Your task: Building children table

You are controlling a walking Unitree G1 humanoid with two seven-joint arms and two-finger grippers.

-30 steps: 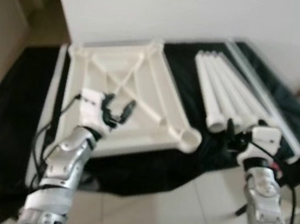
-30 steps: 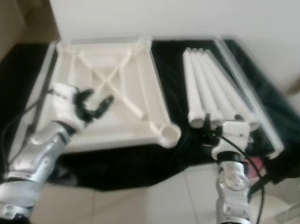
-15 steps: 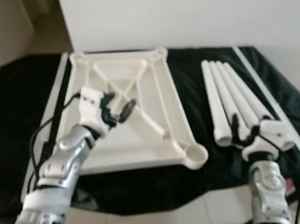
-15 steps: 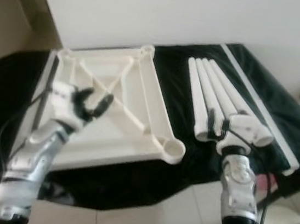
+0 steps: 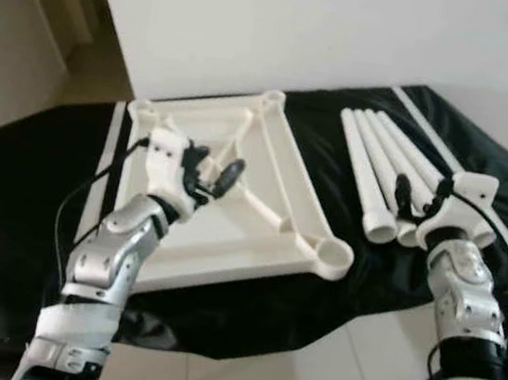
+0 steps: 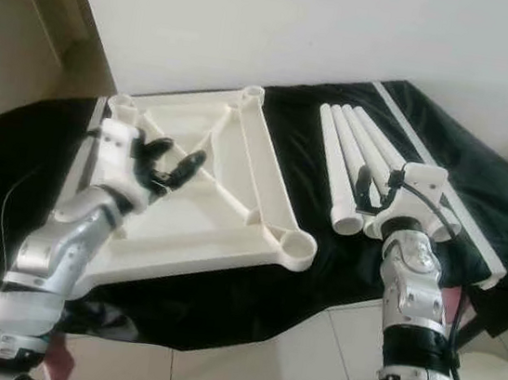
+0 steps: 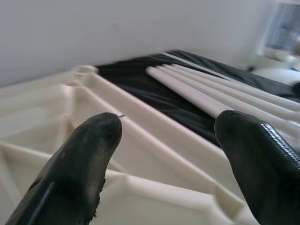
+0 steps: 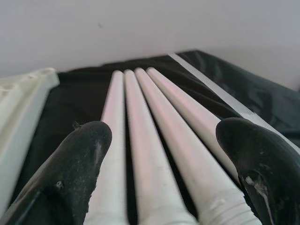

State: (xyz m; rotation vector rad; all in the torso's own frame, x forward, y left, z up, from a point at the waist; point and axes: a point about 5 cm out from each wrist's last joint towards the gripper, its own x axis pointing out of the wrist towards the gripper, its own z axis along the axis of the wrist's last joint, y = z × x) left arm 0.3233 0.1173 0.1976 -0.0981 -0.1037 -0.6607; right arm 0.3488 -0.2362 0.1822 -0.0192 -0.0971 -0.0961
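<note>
While the upturned white tabletop frame point(image 5: 235, 192) lies on the black cloth point(image 5: 296, 299) with its ribbed underside up and its round corner sockets exposed, the four white legs point(image 6: 355, 166) lie side by side on the same cloth just to the right of the frame, none yet fitted. The likeliest slip, in my judgement, is at the legs: they are round, smooth and touching one another, so a pinch that comes down off-centre could roll one aside or catch two at once, and a leg nudged further from the frame could run toward the cloth's right-hand edge. The right gripper point(image 8: 164, 154) hovers over the near ends of the legs, forearm reaching in nearly level from the near side, fingers spread wide with nothing between them, straddling roughly three legs. The left gripper point(image 5: 211, 173) is held above the frame's middle, near its crossing ribs, wrist bent toward the frame, fingers likewise apart and empty, not touching the plastic as far as can be seen
</note>
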